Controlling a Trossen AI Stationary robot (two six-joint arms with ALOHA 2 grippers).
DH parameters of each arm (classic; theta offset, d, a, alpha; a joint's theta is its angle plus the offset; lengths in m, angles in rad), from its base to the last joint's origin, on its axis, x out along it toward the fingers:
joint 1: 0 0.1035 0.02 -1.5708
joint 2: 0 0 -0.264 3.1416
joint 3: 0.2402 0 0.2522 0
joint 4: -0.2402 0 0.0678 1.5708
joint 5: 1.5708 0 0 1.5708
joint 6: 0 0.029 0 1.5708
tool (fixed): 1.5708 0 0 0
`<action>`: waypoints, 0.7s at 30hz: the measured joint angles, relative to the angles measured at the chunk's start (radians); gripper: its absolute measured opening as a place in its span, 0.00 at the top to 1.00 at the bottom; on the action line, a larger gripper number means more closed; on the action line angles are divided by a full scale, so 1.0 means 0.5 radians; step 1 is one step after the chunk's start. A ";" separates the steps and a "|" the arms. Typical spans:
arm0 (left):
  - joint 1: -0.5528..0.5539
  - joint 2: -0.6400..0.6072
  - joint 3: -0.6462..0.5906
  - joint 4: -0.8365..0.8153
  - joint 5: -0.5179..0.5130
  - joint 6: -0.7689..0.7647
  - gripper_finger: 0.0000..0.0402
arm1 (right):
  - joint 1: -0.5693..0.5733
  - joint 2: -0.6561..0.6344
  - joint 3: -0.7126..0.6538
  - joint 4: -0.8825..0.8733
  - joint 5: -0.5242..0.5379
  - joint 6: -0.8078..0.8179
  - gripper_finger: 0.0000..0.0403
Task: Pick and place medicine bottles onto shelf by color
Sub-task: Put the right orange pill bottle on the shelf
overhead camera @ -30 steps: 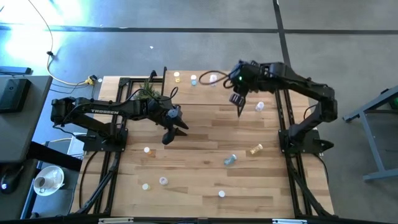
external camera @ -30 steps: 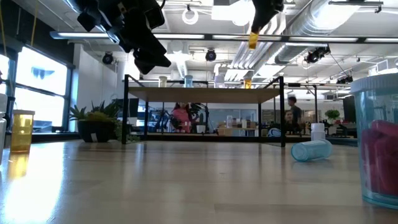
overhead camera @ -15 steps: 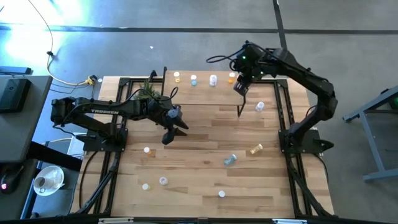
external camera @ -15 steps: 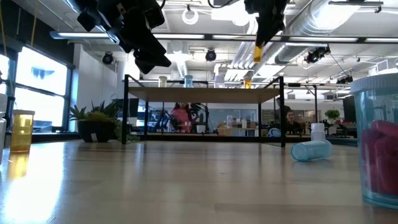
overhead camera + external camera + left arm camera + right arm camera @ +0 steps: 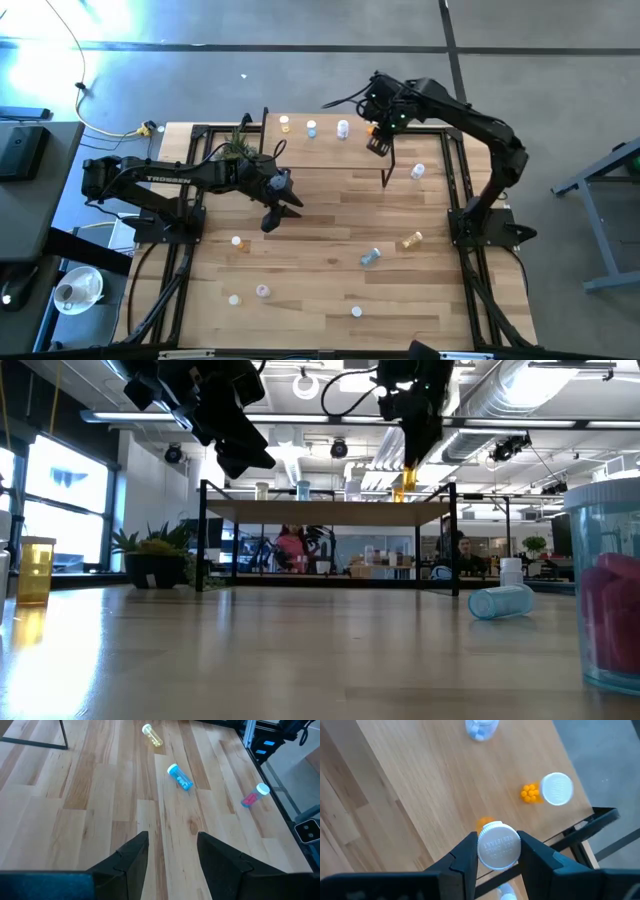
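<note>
Holding an orange bottle (image 5: 498,845) by its white cap, the right gripper (image 5: 379,143) is hanging over the right end of the shelf (image 5: 325,150), its fingers (image 5: 464,857) closed on both sides of the cap. On the shelf top four bottles are already standing in a row along the far edge: a yellow-orange one (image 5: 285,124), a bluish one (image 5: 311,128), a pale one (image 5: 343,127) and another orange one (image 5: 371,126) just beside the carried bottle. So the orange group is getting its second member, I think, though the colours are small in the high view.

Much is still waiting on the table (image 5: 330,290). A bluish bottle (image 5: 370,257) and a yellow bottle (image 5: 409,241) are lying on their sides near the right arm's base, a pinkish one (image 5: 417,171) is standing by the near edge, and four or five more are standing scattered toward the near left part.

The left gripper (image 5: 283,205) is hovering over the middle of the table, its fingers (image 5: 131,857) standing apart and holding nothing.

About room: the carried bottle is near the shelf's right end, closer to its near edge, so a tilted release could be sending it off the side. The plant (image 5: 238,148) is sitting at the shelf's left end, well apart from this work. Between the two arms the wood is lying open.
</note>
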 joint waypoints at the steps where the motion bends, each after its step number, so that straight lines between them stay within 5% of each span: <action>1: 0.000 0.000 0.000 0.000 0.000 0.000 0.61 | 0.000 0.015 0.000 0.000 0.000 0.000 0.73; 21: 0.000 0.000 0.000 -0.016 -0.001 -0.022 0.61 | 0.000 0.139 0.000 0.053 0.014 0.027 0.73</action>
